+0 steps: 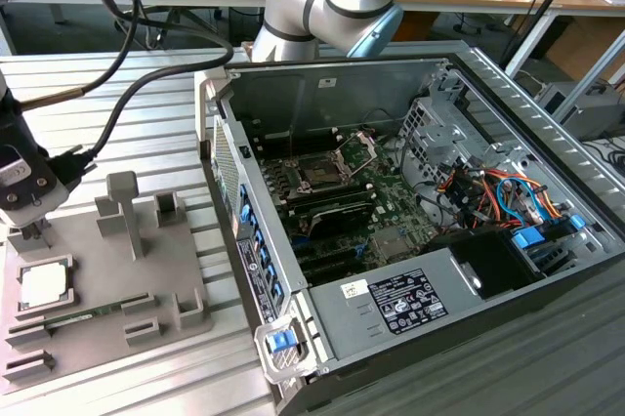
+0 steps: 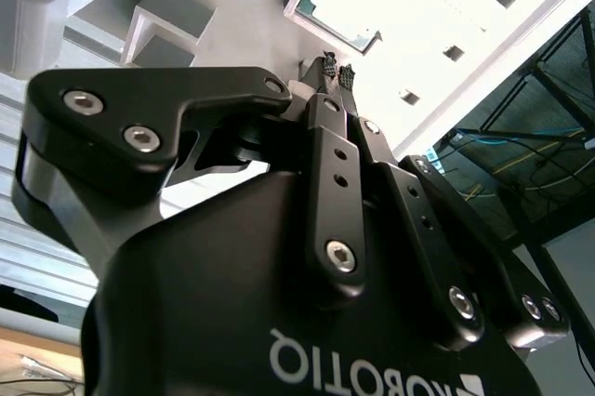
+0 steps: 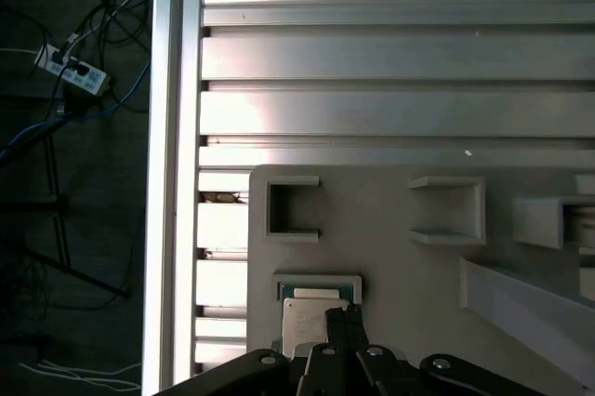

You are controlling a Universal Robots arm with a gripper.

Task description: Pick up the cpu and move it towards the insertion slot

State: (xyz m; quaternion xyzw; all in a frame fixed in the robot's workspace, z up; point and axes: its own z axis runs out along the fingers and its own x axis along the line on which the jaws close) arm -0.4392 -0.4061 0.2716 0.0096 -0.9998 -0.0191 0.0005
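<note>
So the cpu [image 1: 44,284] is sitting flat in a shallow square pocket of the grey fixture plate [image 1: 98,338], near the plate's corner furthest from the computer case [image 1: 293,94]. My gripper [image 1: 32,230] hangs right above that pocket, over the chip's edge rather than its middle. The jaws are pressed together with nothing between them, and in the first wrist view the tips overlap the chip's outline. I can't tell whether they're touching it.

Looks-wise it's a small flat square with a pale silvery metal lid and a thin darker rim around it. It blows out nearly white in the second wrist view.

Handling guess: very light, totally stiff, and that smooth lid is probably slippery. The underside contacts are the fragile bit. I reckon the place to pinch is two opposite edges of the rim, gently and square, so it doesn't tilt or skate out.

The insertion slot [image 1: 318,174] is well apart from the fixture plate, inside the case, with its metal frame flipped up.
</note>
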